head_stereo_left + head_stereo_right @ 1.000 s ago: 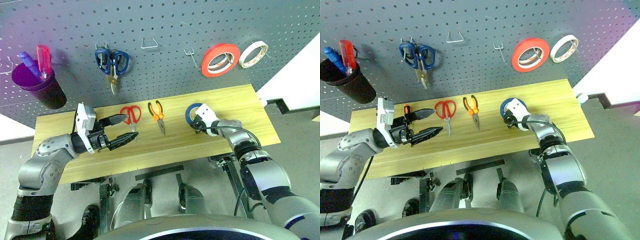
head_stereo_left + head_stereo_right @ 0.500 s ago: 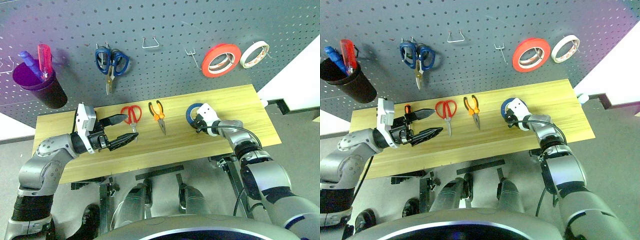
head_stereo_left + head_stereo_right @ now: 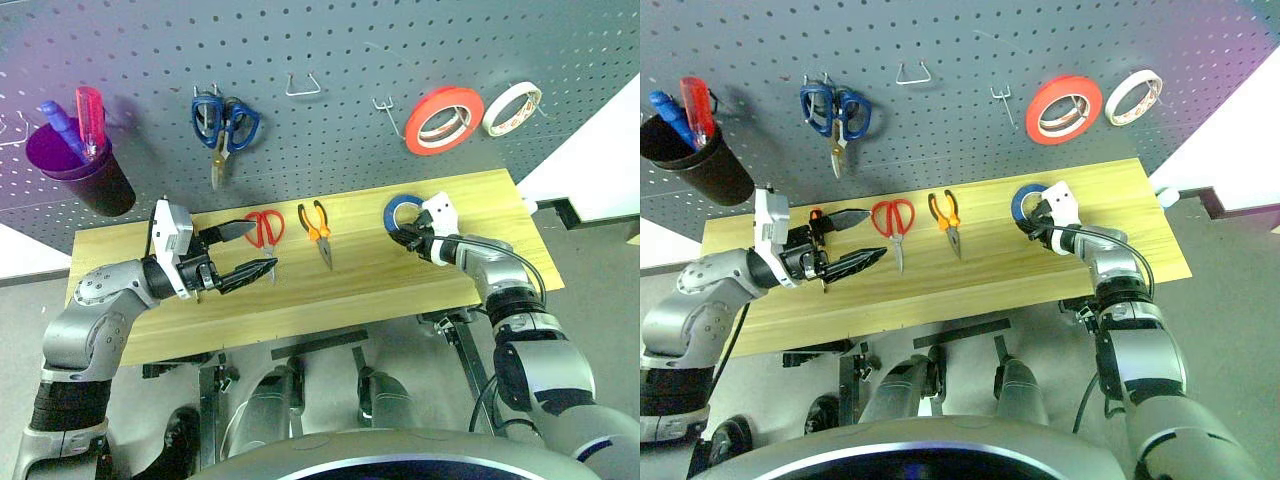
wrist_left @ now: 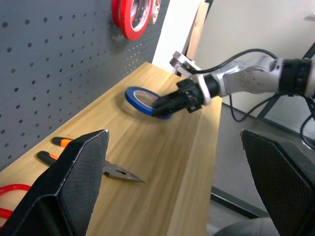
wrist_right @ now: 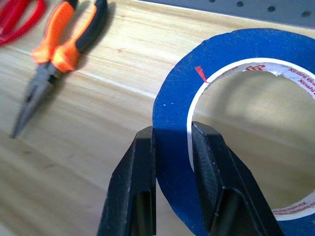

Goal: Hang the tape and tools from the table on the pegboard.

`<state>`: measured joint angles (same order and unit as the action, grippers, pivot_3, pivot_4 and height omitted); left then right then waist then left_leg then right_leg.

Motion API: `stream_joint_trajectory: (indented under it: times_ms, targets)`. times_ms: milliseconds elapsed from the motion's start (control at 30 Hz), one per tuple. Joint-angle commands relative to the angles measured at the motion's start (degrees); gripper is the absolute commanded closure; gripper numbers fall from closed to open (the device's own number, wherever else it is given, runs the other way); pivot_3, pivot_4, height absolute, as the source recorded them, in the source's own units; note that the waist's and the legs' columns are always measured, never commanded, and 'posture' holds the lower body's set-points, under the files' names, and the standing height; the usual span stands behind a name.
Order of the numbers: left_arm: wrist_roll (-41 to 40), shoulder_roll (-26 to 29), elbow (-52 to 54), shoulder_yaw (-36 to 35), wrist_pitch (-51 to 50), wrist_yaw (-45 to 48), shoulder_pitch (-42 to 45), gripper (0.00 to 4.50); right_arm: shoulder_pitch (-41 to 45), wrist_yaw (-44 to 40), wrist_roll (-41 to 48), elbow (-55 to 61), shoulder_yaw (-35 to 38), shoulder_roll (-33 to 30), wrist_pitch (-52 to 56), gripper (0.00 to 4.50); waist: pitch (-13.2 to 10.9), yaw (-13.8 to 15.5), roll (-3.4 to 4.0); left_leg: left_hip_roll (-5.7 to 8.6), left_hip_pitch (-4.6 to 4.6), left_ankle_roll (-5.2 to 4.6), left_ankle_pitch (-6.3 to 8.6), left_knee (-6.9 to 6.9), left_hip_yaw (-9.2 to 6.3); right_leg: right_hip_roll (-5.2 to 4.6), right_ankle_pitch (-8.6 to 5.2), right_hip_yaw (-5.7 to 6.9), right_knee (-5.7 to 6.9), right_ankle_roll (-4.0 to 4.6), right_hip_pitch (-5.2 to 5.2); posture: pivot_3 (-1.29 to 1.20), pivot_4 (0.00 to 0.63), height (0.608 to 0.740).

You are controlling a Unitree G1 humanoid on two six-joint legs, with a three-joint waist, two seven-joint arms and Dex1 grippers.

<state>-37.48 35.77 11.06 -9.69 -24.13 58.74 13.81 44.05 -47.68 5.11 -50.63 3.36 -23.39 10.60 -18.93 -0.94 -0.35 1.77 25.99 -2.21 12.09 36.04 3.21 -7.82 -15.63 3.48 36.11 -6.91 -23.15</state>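
**Right gripper clamped on the blue tape, left gripper spread wide over the table**

From my remote seat, looking down through the head camera, I see a light wooden table (image 3: 440, 280) running across the middle of the frame, with the dark grey pegboard (image 3: 340, 40) filling the top.

My right gripper (image 3: 411, 236), right of centre, has its two black fingers pressed together on the rim of the blue tape roll (image 3: 400, 210). The wrist camera shows one finger outside the blue ring and one inside, against the white core. From the left wrist camera the roll looks tilted, raised off the table with a shadow beneath it.

My left gripper (image 3: 258, 252) sits in the left part of the frame, its fingers spread well apart and holding nothing. Its upper fingertip is near the red-handled scissors (image 3: 264, 229), which lie flat on the table left of centre. Just to their right lie the orange-handled pliers (image 3: 318, 228), nose pointing toward the bottom of the frame. In the right eye view, a small screwdriver with an orange handle (image 3: 816, 217) shows behind the left gripper; I cannot tell whether they touch.

On the pegboard, blue-handled scissors (image 3: 224, 125) hang at upper left of centre, a red-orange tape roll (image 3: 444, 120) and a white roll (image 3: 512, 108) at upper right, and a purple cup (image 3: 78, 170) at far left. Two bare wire hooks (image 3: 302, 88) are between the scissors and the rolls.
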Motion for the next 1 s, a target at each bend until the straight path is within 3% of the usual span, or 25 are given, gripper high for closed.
stream_joint_trajectory:
  times_ms: [33,600,1000]
  targets:
    - [0.66,0.06,-0.45,0.14,2.05,1.22,0.43,0.00,-2.67,-0.65,4.01,8.61,2.46,-0.90,5.17,3.81,0.00,0.01,0.00,0.00,0.01,0.00,0.00,0.00,0.00,0.00,0.00,0.00,0.00,0.00,-0.02,0.00,0.307,0.740]
    - [0.84,-0.21,-1.65,0.06,3.13,1.87,1.43,0.00,-20.19,7.00,23.31,45.07,13.85,1.54,24.05,3.81,0.00,0.00,0.00,0.00,0.10,-0.01,0.00,0.04,-0.01,-0.03,0.00,0.06,0.01,-0.01,-0.08,-0.04,0.304,0.740]
    - [1.06,0.04,-1.88,-0.02,3.31,2.41,1.83,0.00,-24.41,11.15,31.07,56.35,16.61,3.60,23.15,3.81,0.01,-0.02,0.00,-0.01,0.12,-0.08,-0.04,0.06,-0.01,-0.02,0.00,0.06,0.02,-0.01,-0.10,-0.06,0.292,0.740]
